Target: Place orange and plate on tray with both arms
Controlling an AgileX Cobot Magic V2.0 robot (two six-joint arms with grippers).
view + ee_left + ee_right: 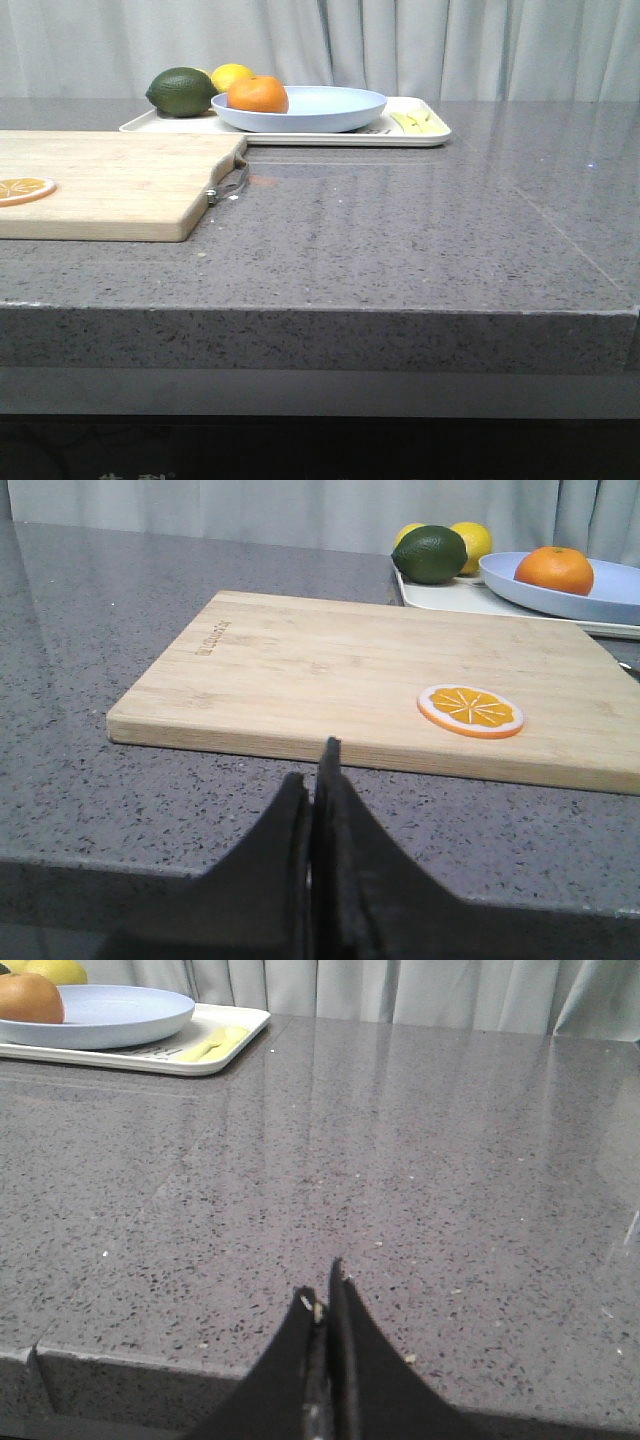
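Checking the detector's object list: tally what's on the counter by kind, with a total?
Whole fruit: 4: orange, two lemons, dark green fruit
Fruit slice: 1: orange slice
Plate: 1: plate
Tray: 1: tray
Cutting board: 1: cutting board
Utensil: 1: metal-and-grey utensil
Pale yellow-green pieces on the tray: count unclear, left out
Total: 9

open counter [420, 230] right, cutting board [110, 180] blocking left

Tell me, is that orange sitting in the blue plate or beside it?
In it. The orange rests inside the plate, within its rim in both the front and left wrist views, and the plate sits on the tray.
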